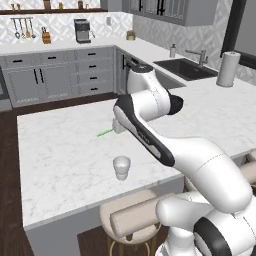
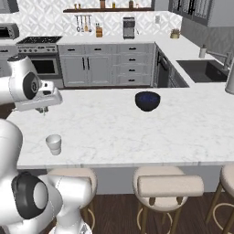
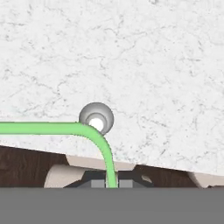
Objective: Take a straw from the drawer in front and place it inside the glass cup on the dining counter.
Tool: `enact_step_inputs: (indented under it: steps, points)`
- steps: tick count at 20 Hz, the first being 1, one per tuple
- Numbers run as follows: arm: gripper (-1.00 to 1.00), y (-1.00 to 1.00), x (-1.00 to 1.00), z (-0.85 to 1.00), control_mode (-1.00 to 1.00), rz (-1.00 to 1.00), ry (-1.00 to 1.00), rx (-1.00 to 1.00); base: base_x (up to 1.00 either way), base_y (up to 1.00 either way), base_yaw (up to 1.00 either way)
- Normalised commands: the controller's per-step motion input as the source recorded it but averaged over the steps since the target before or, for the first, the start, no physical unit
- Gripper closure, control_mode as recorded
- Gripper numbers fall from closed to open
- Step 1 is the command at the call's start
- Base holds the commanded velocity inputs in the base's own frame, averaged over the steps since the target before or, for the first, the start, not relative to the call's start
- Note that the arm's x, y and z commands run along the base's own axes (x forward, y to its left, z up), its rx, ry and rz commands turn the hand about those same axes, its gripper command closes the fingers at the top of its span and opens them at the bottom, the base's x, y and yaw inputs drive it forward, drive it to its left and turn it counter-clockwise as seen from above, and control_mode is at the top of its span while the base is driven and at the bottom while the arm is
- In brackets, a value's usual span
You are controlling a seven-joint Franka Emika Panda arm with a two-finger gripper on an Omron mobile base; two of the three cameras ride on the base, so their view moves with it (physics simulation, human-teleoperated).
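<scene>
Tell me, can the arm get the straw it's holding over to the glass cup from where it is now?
Probably yes. The gripper is shut on the straw above the dining counter, and the glass cup stands upright on bare marble close below it, with nothing between them.

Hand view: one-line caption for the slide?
Hand shut on the green straw, looking down at the glass cup on the marble dining counter.

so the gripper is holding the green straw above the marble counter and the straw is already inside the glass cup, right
Not quite. The gripper does hold the thin green bent straw above the white marble counter, but the hand view shows the small translucent glass cup empty.
</scene>
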Motion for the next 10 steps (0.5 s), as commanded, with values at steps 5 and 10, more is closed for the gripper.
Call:
enact_step_inputs:
  steps: [5,10]
  points:
    - [1.0,0.0,0.0,0.23,-1.0,0.18,-0.18,-0.39,0.0,0.0,0.0]
    - [1.0,0.0,0.0,0.16,-1.0,0.14,-0.15,-0.48,0.0,0.0,0.0]
